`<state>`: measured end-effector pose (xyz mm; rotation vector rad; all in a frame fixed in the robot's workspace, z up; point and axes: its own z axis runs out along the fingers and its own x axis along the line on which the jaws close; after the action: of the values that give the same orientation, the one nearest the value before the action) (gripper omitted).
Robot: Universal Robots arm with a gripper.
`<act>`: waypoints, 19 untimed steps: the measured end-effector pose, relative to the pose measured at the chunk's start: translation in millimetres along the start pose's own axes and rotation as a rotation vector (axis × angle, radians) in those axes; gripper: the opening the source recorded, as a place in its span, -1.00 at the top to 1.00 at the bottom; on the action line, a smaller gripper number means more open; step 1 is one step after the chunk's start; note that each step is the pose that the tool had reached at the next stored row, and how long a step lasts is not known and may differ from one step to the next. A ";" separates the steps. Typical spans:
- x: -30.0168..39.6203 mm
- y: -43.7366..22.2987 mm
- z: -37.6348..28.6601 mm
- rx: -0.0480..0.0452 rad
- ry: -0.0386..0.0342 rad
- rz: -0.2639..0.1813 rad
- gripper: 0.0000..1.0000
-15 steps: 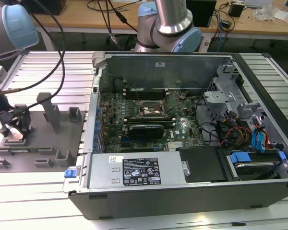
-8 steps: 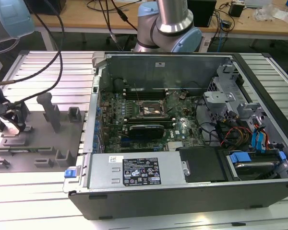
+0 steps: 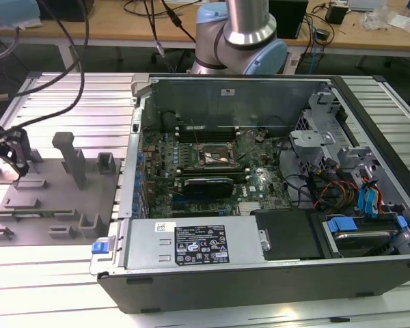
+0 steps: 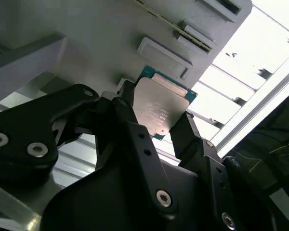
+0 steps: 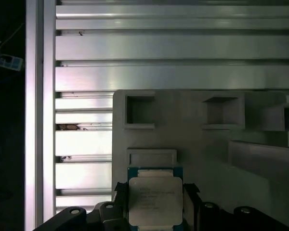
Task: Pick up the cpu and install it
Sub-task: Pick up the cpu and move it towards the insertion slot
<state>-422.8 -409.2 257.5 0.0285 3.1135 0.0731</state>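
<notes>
Tabletop (image 3: 55, 287) of ribbed aluminium carries an open computer case (image 3: 260, 294) on the exterior view's right. A long grey metal box (image 3: 191, 242) lies along the case's near side, and the motherboard (image 3: 260, 181) is exposed behind it. The dark square socket (image 3: 215, 158) sits near the board's middle. A flat grey fixture tray (image 3: 48, 205) with raised blocks and pockets rests on the exterior view's left, well apart from the socket. The arm (image 3: 242, 34) rises behind the case. The gripper (image 3: 14, 160) hangs at the tray's far left end. In both wrist views its black fingers (image 4: 127, 103) are closed against opposite edges of the cpu (image 4: 161, 108) (image 5: 154, 199), silvery top showing, over the tray.
</notes>
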 end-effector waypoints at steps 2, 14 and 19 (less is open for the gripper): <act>-0.3 0.7 -9.5 0.0001 0.0001 0.000 -0.08; -1.9 3.7 -70.0 0.0001 0.0001 0.000 -0.08; -2.2 4.3 -82.0 0.0001 0.0000 0.000 -0.08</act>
<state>-422.8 -408.8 339.6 0.0284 3.1135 0.0730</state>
